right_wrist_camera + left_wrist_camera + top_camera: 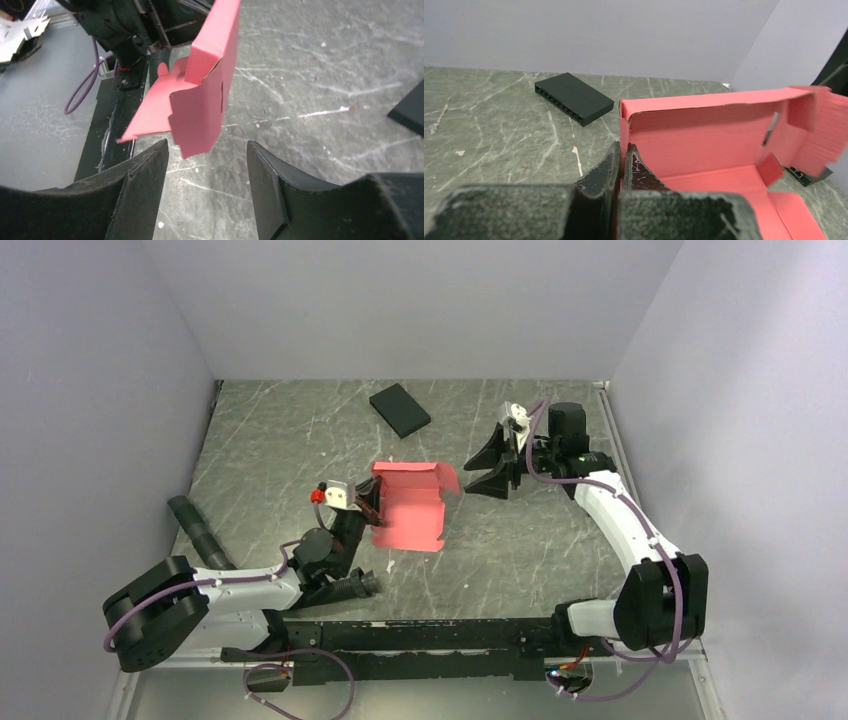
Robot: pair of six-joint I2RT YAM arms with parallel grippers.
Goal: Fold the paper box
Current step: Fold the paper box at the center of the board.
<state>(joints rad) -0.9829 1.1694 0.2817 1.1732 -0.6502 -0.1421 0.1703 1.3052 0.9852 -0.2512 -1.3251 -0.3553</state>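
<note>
My left gripper (621,162) is closed tight on the left wall of the paper box (410,508). The box is held open in the air above the middle of the table (270,440) with its back wall raised. My right gripper (206,146) stands open, fingers well apart, just beside the box's right-hand flap; I cannot tell whether a finger touches it. In the left wrist view that flap is blurred and the box's near floor is cut off. A black box (400,410) lies beyond, apart.
</note>
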